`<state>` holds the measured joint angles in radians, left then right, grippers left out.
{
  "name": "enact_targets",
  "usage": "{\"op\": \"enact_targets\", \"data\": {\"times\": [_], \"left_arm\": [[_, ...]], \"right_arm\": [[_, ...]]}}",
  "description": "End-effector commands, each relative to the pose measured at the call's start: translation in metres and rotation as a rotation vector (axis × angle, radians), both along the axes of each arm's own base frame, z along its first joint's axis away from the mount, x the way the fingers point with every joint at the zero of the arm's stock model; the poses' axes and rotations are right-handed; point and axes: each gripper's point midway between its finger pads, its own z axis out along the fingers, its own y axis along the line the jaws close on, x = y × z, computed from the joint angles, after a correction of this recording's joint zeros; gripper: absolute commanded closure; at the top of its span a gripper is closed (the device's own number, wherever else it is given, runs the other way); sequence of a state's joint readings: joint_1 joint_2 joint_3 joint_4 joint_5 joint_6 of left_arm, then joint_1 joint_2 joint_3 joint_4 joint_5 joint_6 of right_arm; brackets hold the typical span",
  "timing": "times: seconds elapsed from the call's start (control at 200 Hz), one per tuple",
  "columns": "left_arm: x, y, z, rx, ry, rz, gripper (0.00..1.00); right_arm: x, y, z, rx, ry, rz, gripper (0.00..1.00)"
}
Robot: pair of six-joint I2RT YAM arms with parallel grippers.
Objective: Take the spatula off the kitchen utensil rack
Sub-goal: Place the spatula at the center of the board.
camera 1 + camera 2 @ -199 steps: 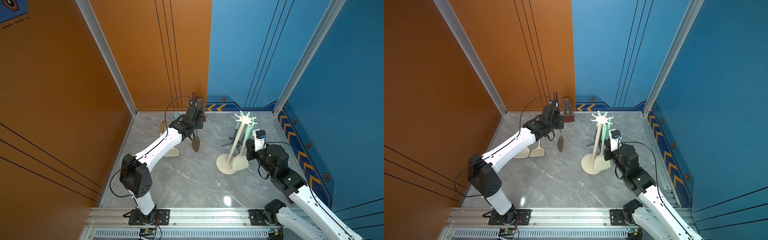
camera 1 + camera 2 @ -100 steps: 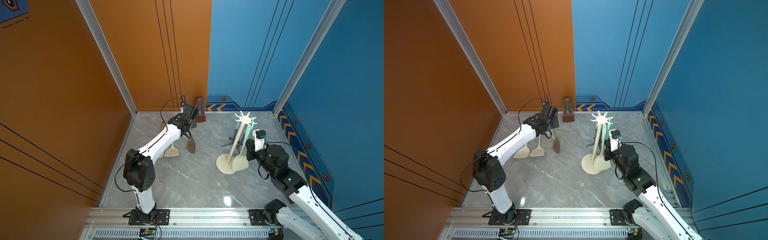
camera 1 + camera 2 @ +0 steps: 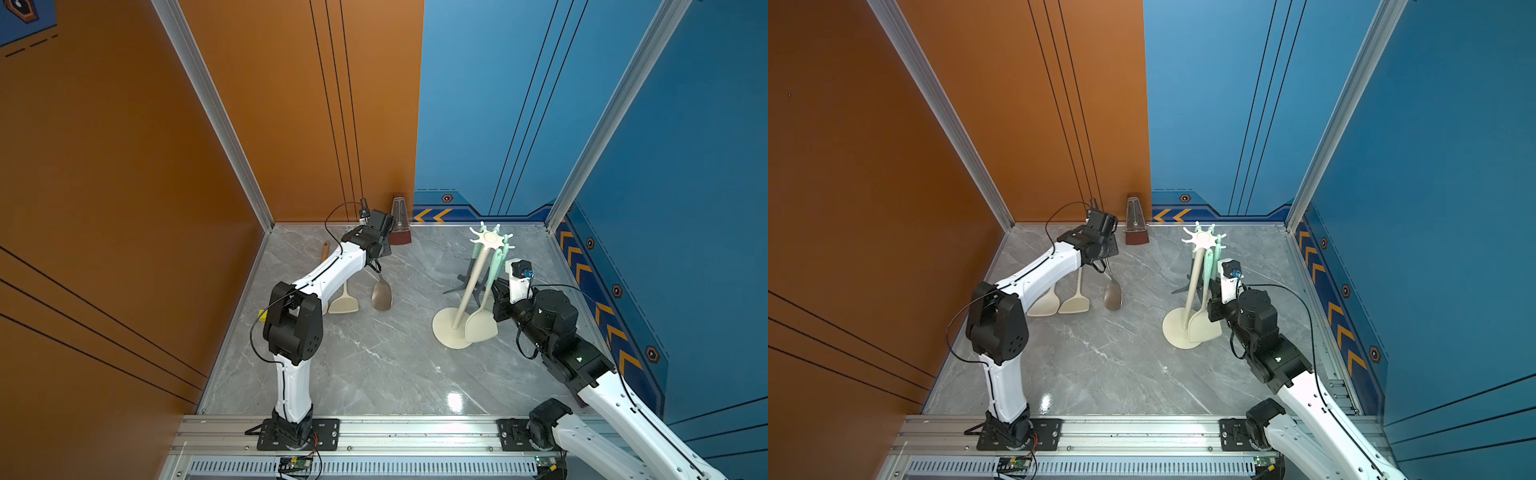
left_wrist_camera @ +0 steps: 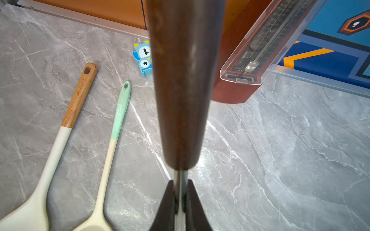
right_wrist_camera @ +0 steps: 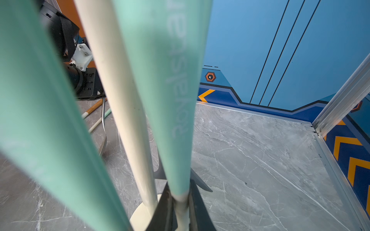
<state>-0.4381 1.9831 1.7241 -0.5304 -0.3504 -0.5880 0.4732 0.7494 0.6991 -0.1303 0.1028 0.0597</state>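
The kitchen utensil rack [image 3: 469,282] [image 3: 1192,286] stands right of centre, its white crown on top. The spatula [image 3: 481,328] [image 3: 1204,328], with a cream blade and mint handle, hangs from a prong down to the round base. My right gripper [image 3: 496,291] [image 5: 181,200] is shut on the spatula's stem [image 5: 170,100], just below the mint part. My left gripper [image 3: 376,266] [image 4: 180,192], near the back wall, is shut on the steel shaft of a brown-handled metal spoon [image 3: 381,296] [image 4: 180,90], whose bowl hangs just above the table.
A brown metronome [image 3: 400,226] [image 4: 250,60] stands by the back wall beside my left gripper. Two cream utensils [image 3: 344,301] [image 4: 80,94] lie on the table under the left arm. A blue owl toy [image 4: 143,58] lies near them. Another mint-handled utensil [image 5: 40,120] and a black one [image 3: 465,282] hang on the rack.
My left arm has swung the metal spoon leftward, away from the metronome and closer to the two utensils on the table. The right arm has stayed still on the spatula.
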Motion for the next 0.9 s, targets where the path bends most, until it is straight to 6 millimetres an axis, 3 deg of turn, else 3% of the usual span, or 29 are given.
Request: {"op": "enact_targets", "data": {"times": [0.0, 0.38, 0.571, 0.896], "left_arm": [[0.007, 0.005, -0.021, 0.036, 0.039, 0.008, 1.0], [0.043, 0.008, -0.055, 0.183, 0.068, -0.039, 1.0], [0.06, 0.012, -0.062, 0.198, 0.072, -0.04, 1.0], [0.062, 0.014, -0.083, 0.234, 0.123, -0.062, 1.0]], "right_arm": [[-0.009, -0.01, -0.05, -0.075, 0.165, -0.037, 0.85], [-0.008, -0.011, -0.05, -0.089, 0.169, -0.04, 0.85], [-0.006, -0.01, -0.051, -0.099, 0.176, -0.04, 0.85], [-0.004, -0.01, -0.053, -0.104, 0.182, -0.041, 0.85]]}}
